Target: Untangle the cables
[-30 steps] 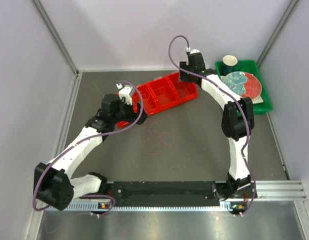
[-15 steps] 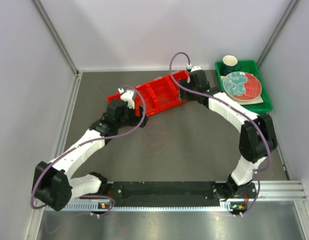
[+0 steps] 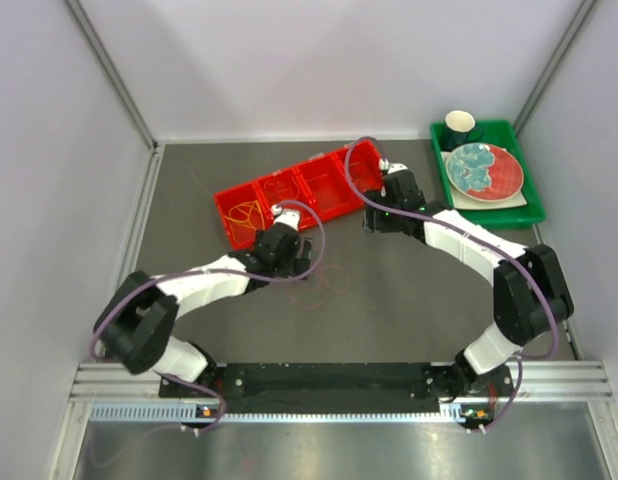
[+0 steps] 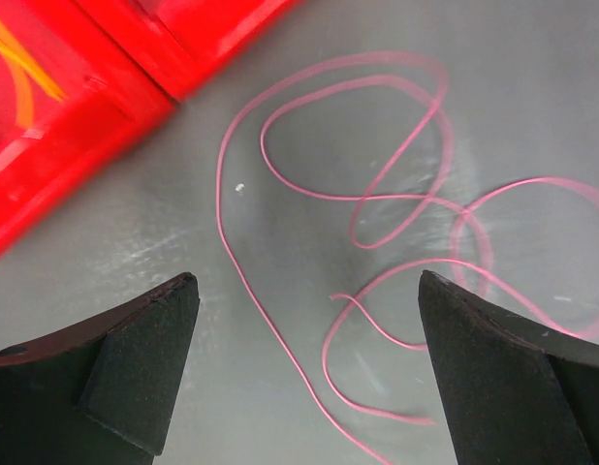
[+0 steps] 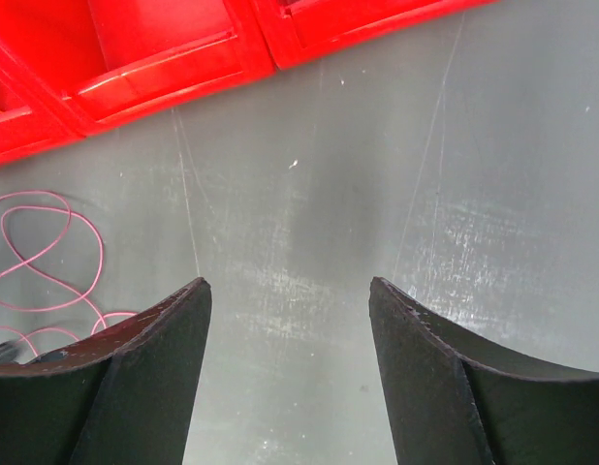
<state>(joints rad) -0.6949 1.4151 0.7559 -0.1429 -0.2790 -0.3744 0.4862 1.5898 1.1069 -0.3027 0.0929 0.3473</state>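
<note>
A pink cable (image 4: pixel 377 203) lies in loose overlapping loops on the grey table, just in front of the red tray (image 4: pixel 106 107). My left gripper (image 4: pixel 307 281) hangs open over it, with strands running between the fingers, which grip nothing. From above, the left gripper (image 3: pixel 309 258) sits beside the cable loops (image 3: pixel 334 283). A yellow-orange cable (image 3: pixel 244 215) lies in the red tray's (image 3: pixel 334 195) left compartment. My right gripper (image 5: pixel 289 283) is open and empty over bare table near the tray's front edge (image 5: pixel 183 77), with the pink cable (image 5: pixel 47 252) off to its left. Seen from above, the right gripper (image 3: pixel 372 222) is just right of the tray.
A green tray (image 3: pixel 524 205) at the back right holds a dark cup (image 3: pixel 461 125) and a red and teal plate (image 3: pixel 484 168). White walls with metal rails close in the table on the left, back and right.
My left arm has swung from the tray's left end to over the pink cable, uncovering the yellow cable in the tray. My right gripper has come down off the tray's right end towards the table.
</note>
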